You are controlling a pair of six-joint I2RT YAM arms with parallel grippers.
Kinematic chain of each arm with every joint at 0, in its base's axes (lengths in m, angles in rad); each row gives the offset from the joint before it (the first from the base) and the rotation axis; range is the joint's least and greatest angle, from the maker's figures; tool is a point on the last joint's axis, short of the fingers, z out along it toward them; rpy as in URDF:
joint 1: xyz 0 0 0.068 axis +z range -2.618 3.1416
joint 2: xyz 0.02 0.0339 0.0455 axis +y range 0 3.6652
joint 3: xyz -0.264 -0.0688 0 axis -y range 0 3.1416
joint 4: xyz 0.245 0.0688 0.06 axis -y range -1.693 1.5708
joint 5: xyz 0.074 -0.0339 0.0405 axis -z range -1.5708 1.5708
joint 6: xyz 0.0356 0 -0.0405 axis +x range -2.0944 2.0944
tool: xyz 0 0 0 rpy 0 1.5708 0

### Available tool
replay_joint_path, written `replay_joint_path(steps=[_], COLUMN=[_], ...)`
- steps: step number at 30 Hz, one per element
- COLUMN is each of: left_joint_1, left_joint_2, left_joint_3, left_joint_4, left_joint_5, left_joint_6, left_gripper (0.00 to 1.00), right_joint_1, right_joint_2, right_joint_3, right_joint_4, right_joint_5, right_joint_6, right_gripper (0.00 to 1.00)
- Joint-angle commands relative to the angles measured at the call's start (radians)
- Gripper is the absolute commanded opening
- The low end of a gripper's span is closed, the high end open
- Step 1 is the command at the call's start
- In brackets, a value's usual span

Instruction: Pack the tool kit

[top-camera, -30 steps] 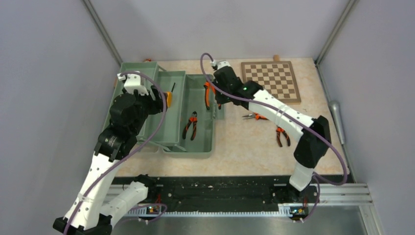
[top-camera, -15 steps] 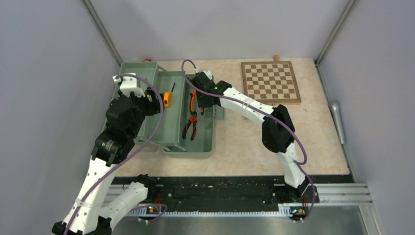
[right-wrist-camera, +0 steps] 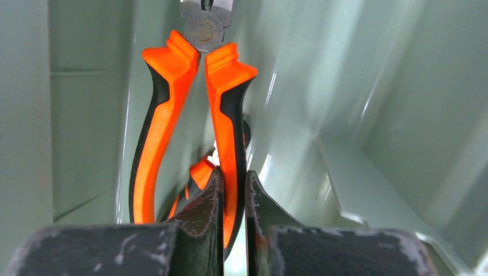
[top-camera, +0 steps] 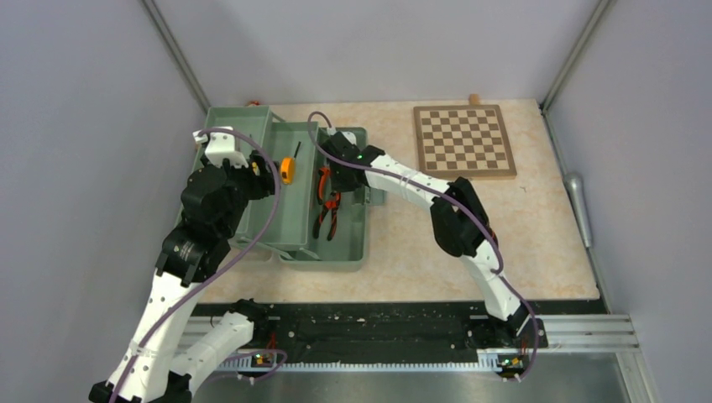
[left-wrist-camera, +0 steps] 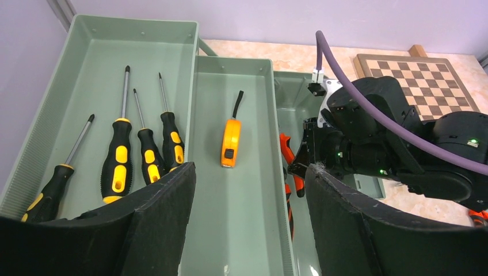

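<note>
Lying open, the pale-green toolbox (top-camera: pixel 323 262) shows three parts side by side: a left tray, a middle tray and a deep right compartment. In the deep compartment the right gripper (right-wrist-camera: pixel 233 184) has its jaws pressed together on one orange handle of the held pliers (right-wrist-camera: pixel 227 115), whose metal head points away from the fingers. A second pliers (top-camera: pixel 329 220) lies on the floor of the same compartment, just beside the held one. Four yellow-black screwdrivers (left-wrist-camera: pixel 118 167) lie in the left tray, and the small orange tape measure (left-wrist-camera: pixel 230 141) lies in the middle tray. Over the middle tray the left gripper (left-wrist-camera: pixel 250 172) hangs with jaws wide apart, holding nothing. To the right of the toolbox, well apart, the wooden chessboard (top-camera: pixel 464 138) rests on the table (top-camera: pixel 546 252)
</note>
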Motion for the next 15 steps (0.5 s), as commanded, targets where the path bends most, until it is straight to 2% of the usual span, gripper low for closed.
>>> replay_joint_path(steps=[1,8,15], left_joint_1=[-0.003,-0.003,-0.003], left_joint_2=[-0.011,-0.017,-0.011], left_joint_3=[0.008,0.007,0.008], left_joint_4=[0.022,0.018,0.02], left_joint_5=[-0.02,-0.03,-0.024], left_joint_6=[0.017,0.021,0.02], left_gripper=[0.74,0.74,0.74], right_joint_1=[0.001,-0.001,-0.012], right_joint_2=[0.017,0.026,0.053], right_joint_3=[0.069,0.067,0.083], right_joint_4=[0.105,0.099,0.108], right_joint_5=[0.015,0.142,0.105], right_joint_6=[0.03,0.016,-0.002], right_gripper=[0.0,0.04,0.15])
